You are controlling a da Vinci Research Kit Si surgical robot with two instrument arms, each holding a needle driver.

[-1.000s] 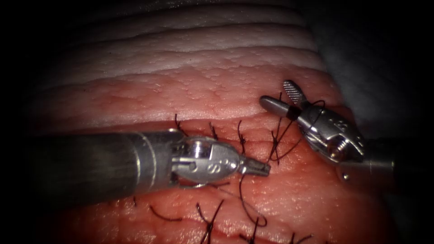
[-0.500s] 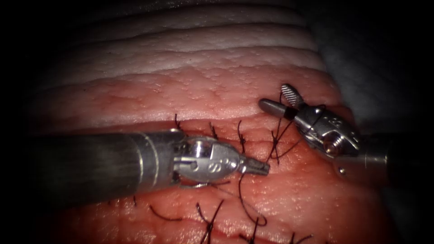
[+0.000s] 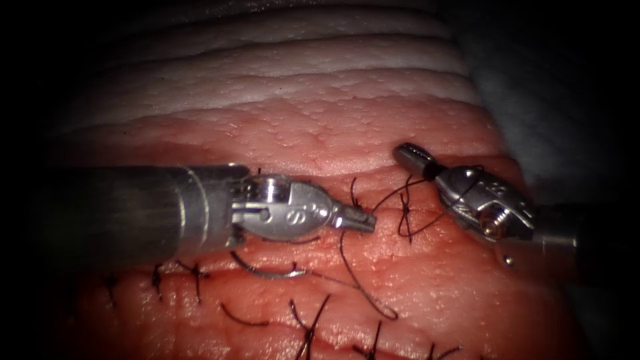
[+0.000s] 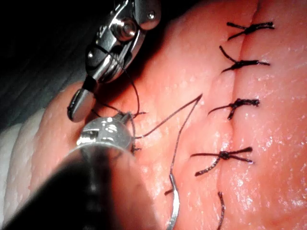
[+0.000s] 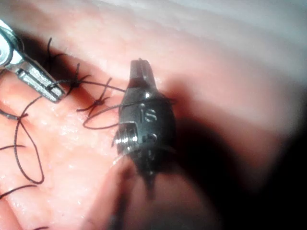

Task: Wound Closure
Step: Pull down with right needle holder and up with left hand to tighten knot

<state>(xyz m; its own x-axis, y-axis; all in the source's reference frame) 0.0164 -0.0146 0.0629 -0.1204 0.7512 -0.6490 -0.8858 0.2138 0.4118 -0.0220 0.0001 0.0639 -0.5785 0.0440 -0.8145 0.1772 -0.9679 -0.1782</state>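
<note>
On tissue (image 3: 373, 133), left tool (image 3: 363, 220) grips thread (image 3: 360, 280) (needle (image 3: 267, 272) apparently loose).

The needle (image 4: 173, 211) runs off the picture's edge, its tip unseen.

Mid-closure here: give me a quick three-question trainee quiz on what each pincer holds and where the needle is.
1. True or false: the left pincer holds the needle.
2. Pick one. The needle is: A) in the right pincer; B) lying free on the tissue, just below the left tool in the endoscope view; C) held by both pincers.
3. Fill in: the left pincer is shut on the ____.

Key: 1 false; 2 B; 3 thread. The right pincer is shut too, with thread looped around its tool.
</note>
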